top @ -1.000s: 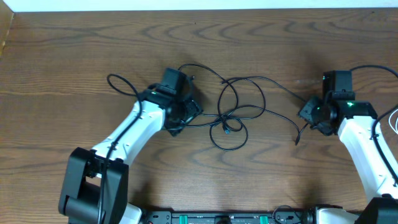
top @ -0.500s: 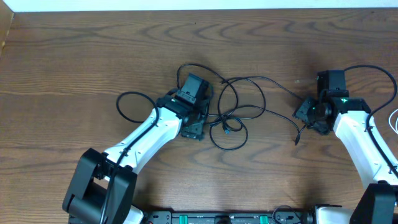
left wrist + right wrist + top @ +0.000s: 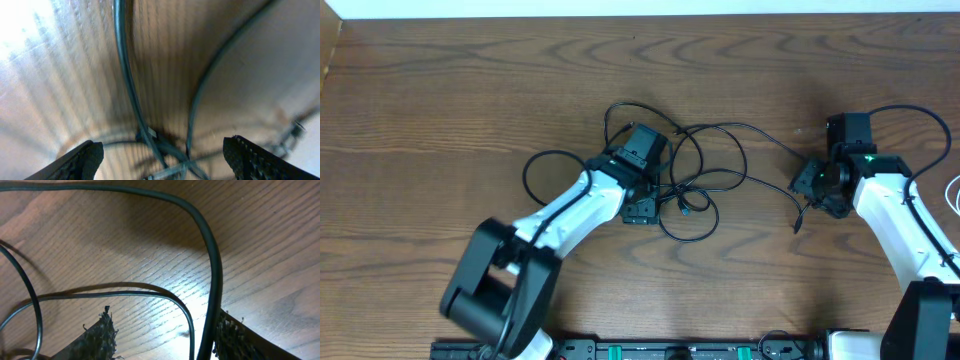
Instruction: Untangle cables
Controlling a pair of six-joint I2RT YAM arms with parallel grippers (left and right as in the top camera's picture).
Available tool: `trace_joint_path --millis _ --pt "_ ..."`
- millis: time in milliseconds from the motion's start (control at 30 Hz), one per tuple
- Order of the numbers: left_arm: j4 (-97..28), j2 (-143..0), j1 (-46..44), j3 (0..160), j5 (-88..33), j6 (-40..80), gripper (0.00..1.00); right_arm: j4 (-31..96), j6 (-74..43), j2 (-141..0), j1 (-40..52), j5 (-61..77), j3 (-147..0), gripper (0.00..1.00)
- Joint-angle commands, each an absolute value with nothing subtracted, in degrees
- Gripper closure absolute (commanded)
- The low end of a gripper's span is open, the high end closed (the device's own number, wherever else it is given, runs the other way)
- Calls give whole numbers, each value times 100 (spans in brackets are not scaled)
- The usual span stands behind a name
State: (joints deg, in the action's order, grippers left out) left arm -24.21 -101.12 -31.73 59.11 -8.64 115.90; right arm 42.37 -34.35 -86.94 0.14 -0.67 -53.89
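— Count, please.
— Two arms, two grippers. One tangle of black cables (image 3: 682,200), too interlaced to number from overhead. One white cable (image 3: 952,190), seen only as a curve at the right edge of the table (image 3: 440,100).
— Writing, labels?
— Nothing legible. Only a small pale patch at the knot in the left wrist view, too blurred to read.
— Look of the cables?
— Thin, black and glossy, lying in overlapping loops at table centre. Crossing in a knot low in the tangle, with a small plug end beside it. One length trailing right to the right gripper (image 3: 810,185) and ending in a short loose tail just below it.
— Left side?
— At the tangle's left edge, left gripper (image 3: 642,208). Fingers (image 3: 85,160) spread wide, holding nothing. Two strands (image 3: 125,75) running over the wood between them toward the knot.
— Right side?
— Jaws apart, not clamped. Two strands (image 3: 216,270) passing between the fingers (image 3: 100,335): the nearer one close along the right-hand finger, the thinner one looping beside it. Cannot tell whether either touches a pad.
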Motion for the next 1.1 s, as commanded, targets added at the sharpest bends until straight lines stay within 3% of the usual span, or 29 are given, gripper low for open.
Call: trace_joint_path --millis 0,233,433,633,900,1067 --pt "-2335 -10464 -3179 5931 -757 11686 17 4219 -3269 -8735 128 -132 -5413 40" --pt "-2198 -10665 -3157 5931 -386 11421 19 4209 -3267 -8735 128 -134 -5408 40" --pt "-2198 -10674 -3157 5931 -283 11026 64 4169 -3267 -8737 130 -134 -5408 39" --pt "-2215 -10674 -3157 5931 -117 10604 92 4169 -3264 -8737 130 -134 -5408 39" --pt "-2220 -10674 -3153 5931 687 9240 92 4160 -2956 -8735 222 104 -5408 41" --pt "-2217 -10674 -3151 5931 827 8228 92 3730 -1997 -8735 464 1540 -5408 39"
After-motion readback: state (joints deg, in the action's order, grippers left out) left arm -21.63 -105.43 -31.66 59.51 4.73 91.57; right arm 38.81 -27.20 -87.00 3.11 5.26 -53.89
